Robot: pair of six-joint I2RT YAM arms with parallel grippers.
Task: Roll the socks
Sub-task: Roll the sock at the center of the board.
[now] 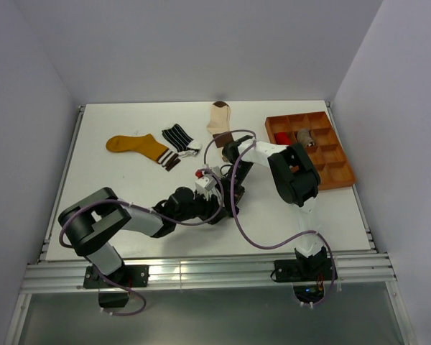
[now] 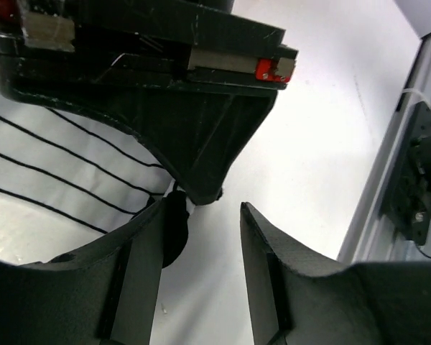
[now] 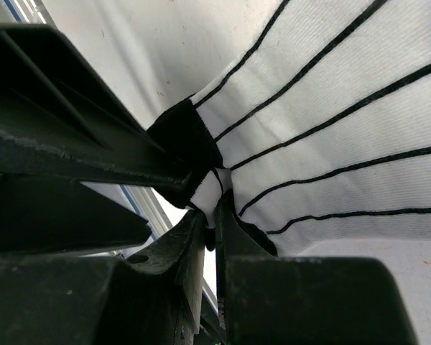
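My right gripper (image 3: 214,208) is shut on the black-edged end of a white sock with thin black stripes (image 3: 330,108), which spreads out beyond the jaws. My left gripper (image 2: 202,215) is open just below the right one, and its left finger lies beside the sock's black end (image 2: 174,230). The striped fabric (image 2: 50,165) lies to its left. In the top view both grippers meet at the table's middle front, the right (image 1: 215,192) over the left (image 1: 212,208), and this sock is hidden under them. A mustard sock (image 1: 136,146), a black sock with white stripes (image 1: 178,136) and a cream sock (image 1: 220,117) lie flat at the back.
An orange-brown compartment tray (image 1: 345,171) stands at the back right with a red roll (image 1: 282,136) and a brown-and-cream roll (image 1: 304,135) in it. The table's metal rail (image 2: 388,187) runs along the front edge. A purple cable (image 1: 237,215) loops over the front.
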